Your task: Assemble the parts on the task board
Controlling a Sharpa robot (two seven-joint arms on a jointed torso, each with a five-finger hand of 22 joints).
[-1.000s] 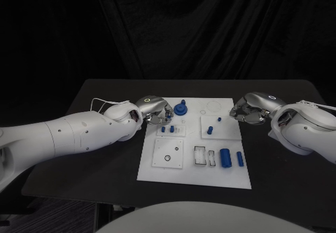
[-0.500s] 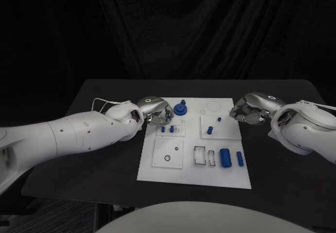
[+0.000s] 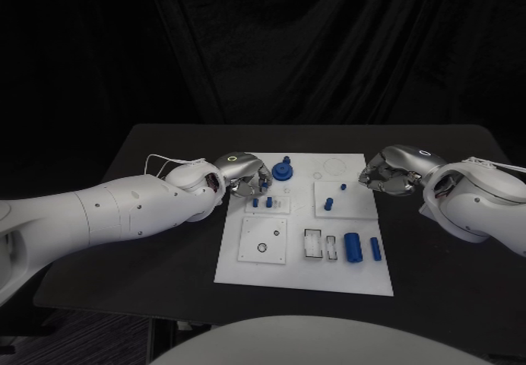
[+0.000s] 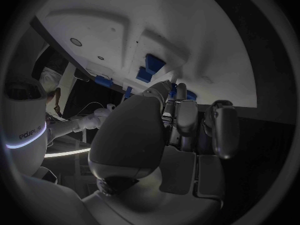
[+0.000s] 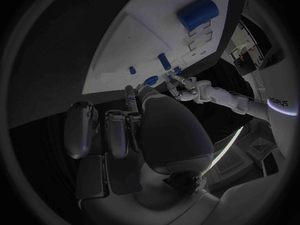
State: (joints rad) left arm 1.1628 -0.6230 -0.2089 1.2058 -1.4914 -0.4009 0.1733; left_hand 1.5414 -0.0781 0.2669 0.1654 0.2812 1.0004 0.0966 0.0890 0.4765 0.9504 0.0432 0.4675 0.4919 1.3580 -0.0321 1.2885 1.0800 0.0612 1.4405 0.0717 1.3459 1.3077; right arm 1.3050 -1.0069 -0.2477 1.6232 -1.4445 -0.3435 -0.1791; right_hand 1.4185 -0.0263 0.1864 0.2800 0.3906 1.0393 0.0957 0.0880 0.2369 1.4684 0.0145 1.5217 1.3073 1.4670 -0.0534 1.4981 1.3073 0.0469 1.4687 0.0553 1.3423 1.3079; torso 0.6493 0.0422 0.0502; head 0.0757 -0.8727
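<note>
- White plastic forms the task board (image 3: 307,251), which is laid flat in the middle of the black surface (image 3: 164,251).
- Small blue parts are seen on it: two short pegs (image 3: 262,202) standing near the far left corner, a round knobbed piece (image 3: 285,169) at the far edge, a peg (image 3: 329,204) on the right raised square, and two cylinders (image 3: 362,248) lying near the right edge.
- The left robot hand (image 3: 245,176) is held over the board's far left corner, fingers curled inward; whether anything is gripped cannot be told.
- The right robot hand (image 3: 391,174) is held just beside the board's far right edge, fingers curled, with nothing seen in it.
</note>
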